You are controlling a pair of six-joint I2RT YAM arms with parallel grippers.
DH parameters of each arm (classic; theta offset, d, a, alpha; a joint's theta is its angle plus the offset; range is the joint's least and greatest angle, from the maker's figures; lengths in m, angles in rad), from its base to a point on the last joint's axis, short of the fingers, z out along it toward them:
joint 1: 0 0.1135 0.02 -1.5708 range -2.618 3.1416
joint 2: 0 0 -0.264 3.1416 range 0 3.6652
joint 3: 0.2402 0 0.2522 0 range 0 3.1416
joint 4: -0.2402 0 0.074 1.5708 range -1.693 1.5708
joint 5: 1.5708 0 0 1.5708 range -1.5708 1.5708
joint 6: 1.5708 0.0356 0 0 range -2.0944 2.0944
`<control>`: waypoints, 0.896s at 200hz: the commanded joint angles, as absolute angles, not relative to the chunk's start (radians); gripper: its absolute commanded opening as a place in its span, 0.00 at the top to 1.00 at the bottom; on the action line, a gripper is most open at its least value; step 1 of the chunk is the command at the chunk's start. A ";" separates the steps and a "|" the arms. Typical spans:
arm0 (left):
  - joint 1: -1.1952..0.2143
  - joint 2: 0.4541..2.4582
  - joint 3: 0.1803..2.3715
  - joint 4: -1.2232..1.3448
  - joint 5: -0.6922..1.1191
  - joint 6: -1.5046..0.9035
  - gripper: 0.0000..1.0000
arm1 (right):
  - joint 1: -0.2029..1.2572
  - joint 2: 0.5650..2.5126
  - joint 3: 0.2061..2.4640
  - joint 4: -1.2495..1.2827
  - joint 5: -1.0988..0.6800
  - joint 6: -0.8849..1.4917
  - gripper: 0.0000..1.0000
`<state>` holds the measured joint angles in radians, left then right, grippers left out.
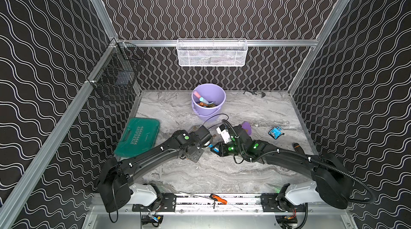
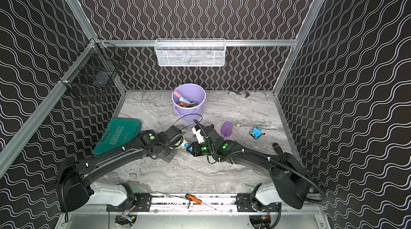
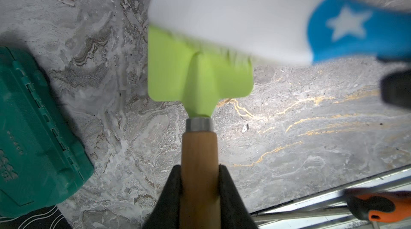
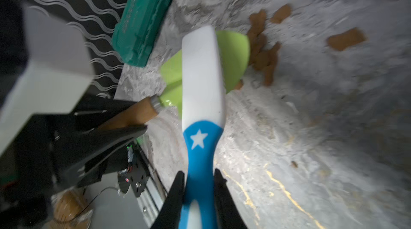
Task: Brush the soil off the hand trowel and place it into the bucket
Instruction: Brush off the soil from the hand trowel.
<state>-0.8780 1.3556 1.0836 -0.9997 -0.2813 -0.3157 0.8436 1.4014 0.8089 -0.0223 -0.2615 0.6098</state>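
Trowel (image 3: 200,70): green blade, wooden handle pinched by left pincer (image 3: 199,169)
Brush (image 4: 201,72): pinched by right pincer (image 4: 199,172), bristles on blade
Soil (image 4: 262,59): clumps on counter (image 4: 311,127) beside blade

A robotics lab test cell: aluminium-profile framing (image 1: 278,42) encloses black wavy-patterned wall panels (image 1: 211,5) and a marble-look tabletop (image 1: 222,172). The left arm (image 1: 153,156) and right arm (image 1: 293,161) mount on a slotted rail (image 1: 244,201) well in front of the fingers (image 3: 230,194) of the left gripper (image 3: 199,169). A white mesh basket (image 1: 212,53) hangs on the frame far beyond them.
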 commanded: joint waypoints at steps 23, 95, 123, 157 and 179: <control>-0.876 1.368 1.084 -1.005 -0.323 -0.337 1.00 | 0.838 1.328 0.837 -0.025 -0.257 0.591 1.00; -0.876 1.367 1.094 -1.014 -0.321 -0.345 1.00 | 0.880 1.340 0.797 0.032 -0.334 0.593 1.00; -0.876 1.351 1.097 -1.022 -0.314 -0.348 1.00 | 0.864 1.386 0.783 0.030 -0.322 0.595 1.00; -0.876 1.360 1.097 -1.011 -0.297 -0.356 1.00 | 0.781 1.398 0.738 0.036 -0.318 0.613 1.00; -0.875 1.367 1.077 -0.990 -0.265 -0.369 1.00 | 0.724 1.349 0.718 0.036 -0.323 0.616 1.00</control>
<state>-0.8772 1.3636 1.0870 -1.0328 -0.2825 -0.3401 0.7631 1.3895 0.7334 0.0372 -0.3210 0.6033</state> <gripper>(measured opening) 0.234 0.211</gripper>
